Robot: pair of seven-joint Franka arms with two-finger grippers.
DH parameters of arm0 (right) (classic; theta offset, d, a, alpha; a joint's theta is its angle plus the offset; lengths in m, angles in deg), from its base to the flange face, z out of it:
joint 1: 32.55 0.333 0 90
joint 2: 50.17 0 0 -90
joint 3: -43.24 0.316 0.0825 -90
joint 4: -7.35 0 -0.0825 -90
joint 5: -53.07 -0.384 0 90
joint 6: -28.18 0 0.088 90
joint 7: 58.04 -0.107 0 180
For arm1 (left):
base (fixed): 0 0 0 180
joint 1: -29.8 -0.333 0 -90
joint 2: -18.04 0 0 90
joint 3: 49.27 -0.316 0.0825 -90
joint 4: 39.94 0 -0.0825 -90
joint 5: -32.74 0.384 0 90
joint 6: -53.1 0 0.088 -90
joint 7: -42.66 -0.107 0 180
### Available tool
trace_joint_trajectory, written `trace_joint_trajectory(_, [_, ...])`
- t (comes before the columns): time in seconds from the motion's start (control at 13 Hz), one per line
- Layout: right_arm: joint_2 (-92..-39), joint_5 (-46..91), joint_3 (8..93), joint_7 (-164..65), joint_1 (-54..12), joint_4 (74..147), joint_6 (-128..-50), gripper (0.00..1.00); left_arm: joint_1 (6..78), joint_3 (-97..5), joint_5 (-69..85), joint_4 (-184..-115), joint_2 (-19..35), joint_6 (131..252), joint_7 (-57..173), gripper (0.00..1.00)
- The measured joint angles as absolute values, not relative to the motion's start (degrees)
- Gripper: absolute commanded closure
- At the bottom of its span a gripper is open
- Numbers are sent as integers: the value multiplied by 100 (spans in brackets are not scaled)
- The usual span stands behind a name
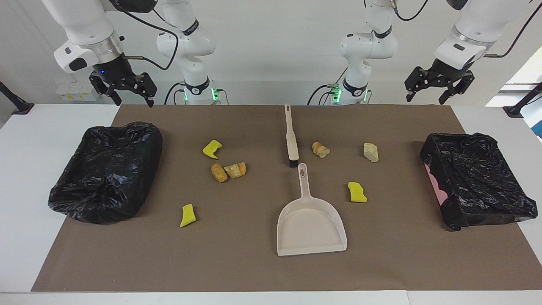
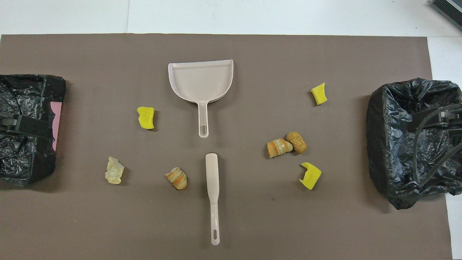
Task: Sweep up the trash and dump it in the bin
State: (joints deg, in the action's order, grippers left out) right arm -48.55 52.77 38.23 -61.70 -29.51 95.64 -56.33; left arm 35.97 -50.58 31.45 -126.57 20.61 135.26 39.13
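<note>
Trash lies scattered on the brown mat: three yellow spongy chunks [image 1: 212, 148] [image 1: 187, 215] [image 1: 357, 192] and several tan bread-like lumps, two of them touching [image 1: 219, 172] [image 1: 235, 169], two apart [image 1: 320, 149] [image 1: 371, 152]. A beige brush [image 1: 291, 137] lies mid-mat, handle toward the robots. The beige dustpan [image 1: 311, 224] lies just farther from the robots, its handle toward the bristles. Black-bagged bins stand at the right arm's end [image 1: 108, 169] and the left arm's end [image 1: 474, 178]. My right gripper [image 1: 133, 101] and left gripper [image 1: 425, 100] hang open and empty, each raised above its own bin's end.
The brown mat [image 2: 252, 224] covers most of the white table. A pink patch [image 2: 56, 119] shows through the bag of the bin at the left arm's end. Both arms wait, raised over the bins at the table's sides.
</note>
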Motion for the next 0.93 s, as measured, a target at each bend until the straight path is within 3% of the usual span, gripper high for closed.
trace_joint_trajectory(0.93, [-4654, 4990, 3823, -6208, -2982, 9861, -5614, 0, 3605, -5020, 3171, -12737, 2126, 13582, 3913, 0])
